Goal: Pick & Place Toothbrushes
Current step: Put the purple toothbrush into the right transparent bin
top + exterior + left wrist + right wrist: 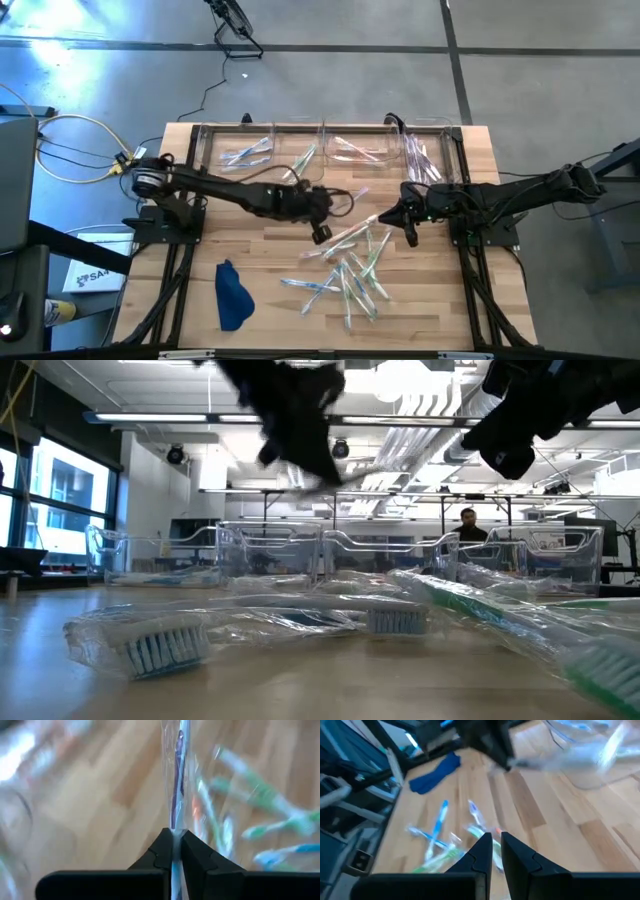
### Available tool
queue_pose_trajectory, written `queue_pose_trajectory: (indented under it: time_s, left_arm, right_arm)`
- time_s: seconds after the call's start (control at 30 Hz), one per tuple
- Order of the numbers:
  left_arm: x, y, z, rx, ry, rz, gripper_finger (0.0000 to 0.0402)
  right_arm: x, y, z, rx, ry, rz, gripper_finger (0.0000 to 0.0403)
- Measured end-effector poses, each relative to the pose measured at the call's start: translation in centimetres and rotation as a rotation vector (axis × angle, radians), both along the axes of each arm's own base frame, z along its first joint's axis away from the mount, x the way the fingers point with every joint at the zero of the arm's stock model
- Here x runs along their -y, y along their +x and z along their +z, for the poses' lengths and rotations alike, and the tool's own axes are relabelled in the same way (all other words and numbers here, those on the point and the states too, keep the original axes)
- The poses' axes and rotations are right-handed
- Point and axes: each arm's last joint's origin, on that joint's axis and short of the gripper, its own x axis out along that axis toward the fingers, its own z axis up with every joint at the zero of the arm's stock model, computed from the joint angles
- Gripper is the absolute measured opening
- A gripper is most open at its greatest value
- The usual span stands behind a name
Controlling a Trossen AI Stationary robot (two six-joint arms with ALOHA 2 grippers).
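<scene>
At the table's left front we see a dark blue cloth point(232, 294) lying on the wooden table point(270, 250). Along the far edge stands a row of clear plastic bins point(330, 150), each with a few wrapped toothbrushes inside. Near the middle, our left gripper point(174, 851) is closed on a purple-handled toothbrush point(177, 775) in its clear wrapper, pinched between both fingers. Right of it, the loose pile of toothbrushes point(350, 275) is scattered across the boards. Our right gripper point(409, 228) hangs over the pile's far edge, fingers drawn nearly together with nothing between them.
</scene>
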Motion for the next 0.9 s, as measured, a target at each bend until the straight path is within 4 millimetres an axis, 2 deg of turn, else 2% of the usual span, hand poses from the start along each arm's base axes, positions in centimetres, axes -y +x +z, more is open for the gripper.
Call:
queue_pose_trajectory:
  time_s: [0.17,0.3,0.4,0.53,0.63,0.9]
  left_arm:
    - [-0.4,0.4,5.8,0.141,0.123,-0.095,0.0012]
    - [-0.5,0.8,9.7,0.219,0.223,-0.163,0.0012]
    - [-0.6,0.8,11.8,0.263,0.284,-0.197,0.0012]
    - [-0.5,0.6,13.7,0.29,0.335,-0.235,0.0012]
    - [-0.5,0.5,14.8,0.322,0.355,-0.252,0.0012]
    - [-0.4,0.5,14.9,0.325,0.349,-0.273,0.0012]
  right_arm:
    - [-0.1,0.4,1.0,0.112,0.024,0.032,0.0031]
    - [-0.2,0.7,2.6,0.276,0.021,0.04,0.0031]
    - [-0.1,0.8,3.7,0.395,-0.021,0.015,0.0031]
    - [0.2,0.5,5.1,0.524,-0.09,-0.064,0.0037]
    - [0.4,-0.1,6.2,0.621,-0.145,-0.099,0.006]
    - [0.6,-1.7,8.0,0.768,-0.188,-0.131,0.0173]
